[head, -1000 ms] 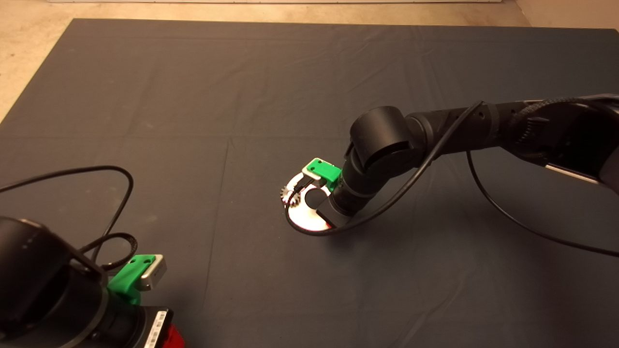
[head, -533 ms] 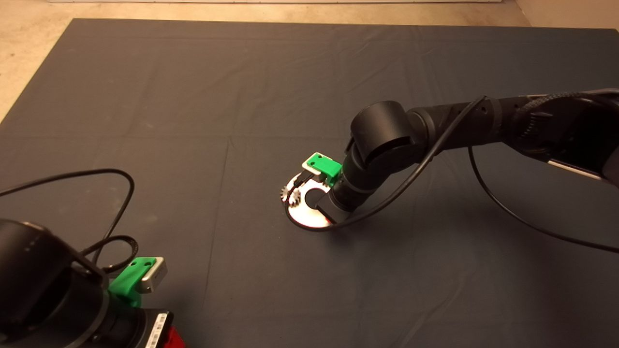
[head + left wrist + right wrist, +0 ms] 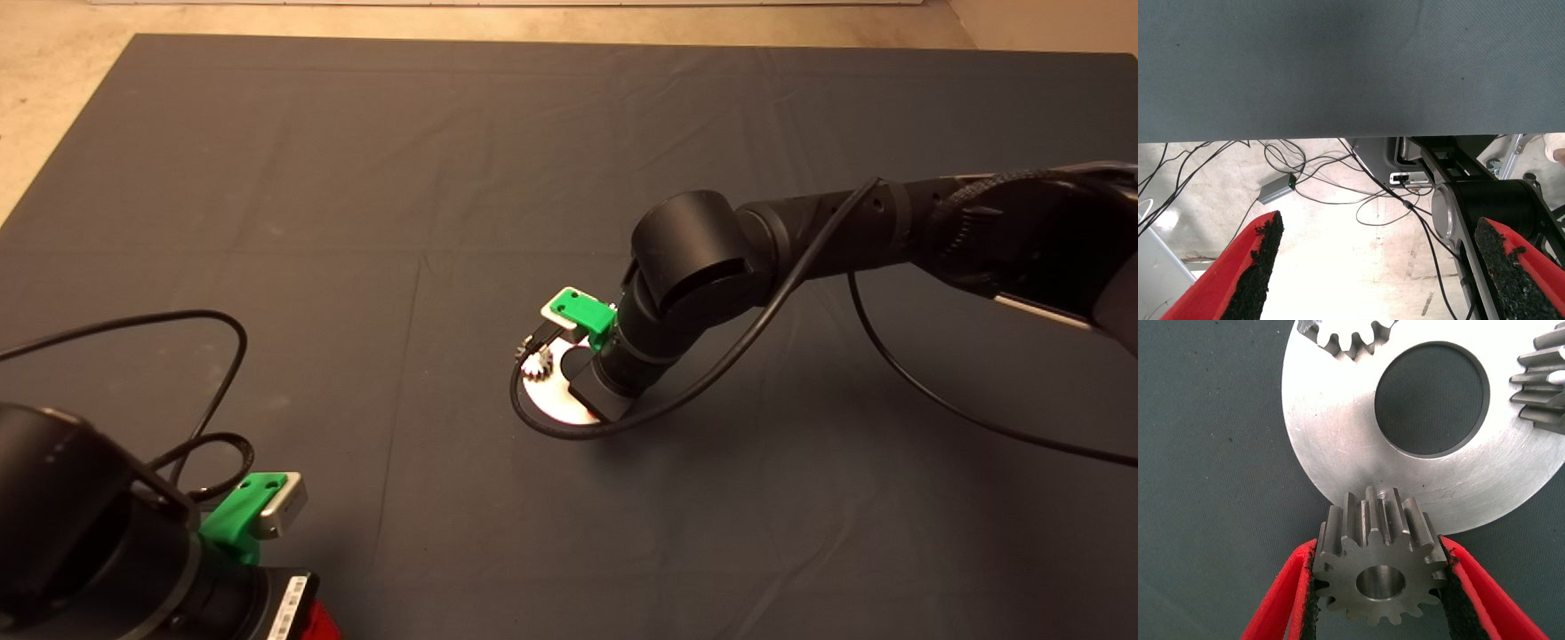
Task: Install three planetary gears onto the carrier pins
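Note:
My right gripper (image 3: 1381, 550) is shut on one planetary gear (image 3: 1378, 577), a small grey toothed gear with a centre hole. It holds the gear at the rim of the shiny carrier disc (image 3: 1331, 440). Two other gears (image 3: 1351, 337) (image 3: 1545, 383) sit on the disc around its large centre hole. The pins under them are hidden. In the head view the right wrist (image 3: 640, 347) covers much of the disc (image 3: 556, 398), and one gear (image 3: 533, 363) shows at the disc's left edge. My left gripper (image 3: 1378, 267) is open and empty, parked at the mat's lower left.
The dark mat (image 3: 356, 222) spreads out on all sides of the disc. A black cable (image 3: 569, 434) loops from the right wrist around the disc's near edge. Another cable (image 3: 204, 316) lies by the left arm. Cables lie on the floor (image 3: 1338, 193) past the mat's edge.
My right wrist has shifted a little to the left over the disc, covering more of it. The disc and the left arm have not moved.

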You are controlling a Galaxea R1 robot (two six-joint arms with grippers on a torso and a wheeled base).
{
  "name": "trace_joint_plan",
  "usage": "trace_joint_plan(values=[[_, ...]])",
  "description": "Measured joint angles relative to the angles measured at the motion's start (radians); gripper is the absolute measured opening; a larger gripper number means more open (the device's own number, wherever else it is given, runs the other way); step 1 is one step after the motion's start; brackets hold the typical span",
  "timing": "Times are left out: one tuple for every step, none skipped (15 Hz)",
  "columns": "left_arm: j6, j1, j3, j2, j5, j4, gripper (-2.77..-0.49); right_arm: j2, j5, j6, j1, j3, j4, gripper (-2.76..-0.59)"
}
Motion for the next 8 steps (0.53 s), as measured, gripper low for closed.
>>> trace_joint_plan(values=[[0.000,0.000,0.000,0.000,0.000,0.000,-1.22,0.000,-0.002,0.000,0.000,0.000,0.000,-2.28],[0.000,0.000,0.000,0.000,0.000,0.000,-1.22,0.000,-0.001,0.000,0.000,0.001,0.000,-2.28],[0.000,0.000,0.000,0.000,0.000,0.000,-1.22,0.000,-0.001,0.000,0.000,0.001,0.000,-2.28],[0.000,0.000,0.000,0.000,0.000,0.000,-1.22,0.000,-0.001,0.000,0.000,0.001,0.000,-2.28],[0.000,0.000,0.000,0.000,0.000,0.000,-1.22,0.000,-0.001,0.000,0.000,0.001,0.000,-2.28],[0.000,0.000,0.000,0.000,0.000,0.000,-1.22,0.000,-0.001,0.000,0.000,0.001,0.000,-2.28],[0.000,0.000,0.000,0.000,0.000,0.000,-1.22,0.000,-0.001,0.000,0.000,0.001,0.000,-2.28],[0.000,0.000,0.000,0.000,0.000,0.000,-1.22,0.000,-0.001,0.000,0.000,0.001,-0.001,-2.28]])
